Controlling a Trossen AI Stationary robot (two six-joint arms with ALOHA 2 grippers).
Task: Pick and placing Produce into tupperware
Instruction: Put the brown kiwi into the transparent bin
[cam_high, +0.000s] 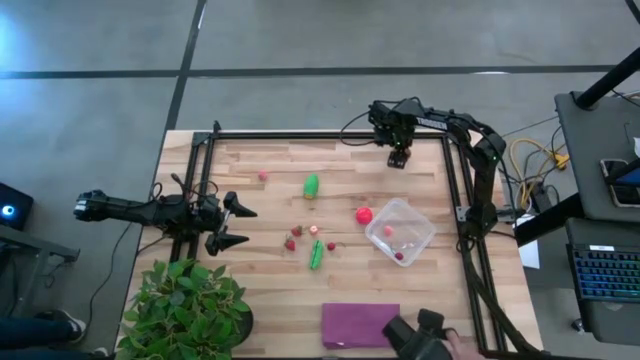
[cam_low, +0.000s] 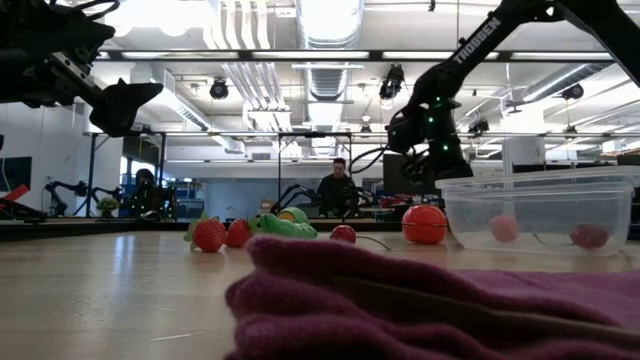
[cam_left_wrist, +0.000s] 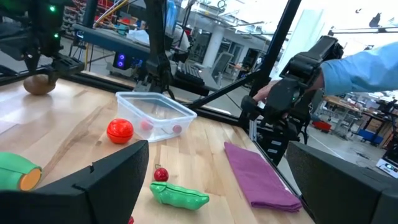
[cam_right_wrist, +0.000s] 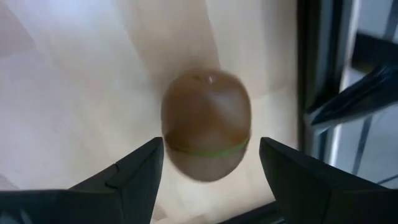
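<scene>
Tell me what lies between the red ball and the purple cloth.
Only bare wooden table shows between the red ball and the purple cloth in the high view; the clear container sits beside that stretch.

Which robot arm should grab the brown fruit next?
Probably the right: the right gripper hangs open right over the brown fruit, while the left gripper waits far across the table.

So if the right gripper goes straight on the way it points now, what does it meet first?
Most likely the brown kiwi: it lies directly ahead of the open right gripper, centred between the two fingers. How far apart they are is hard to judge.
</scene>
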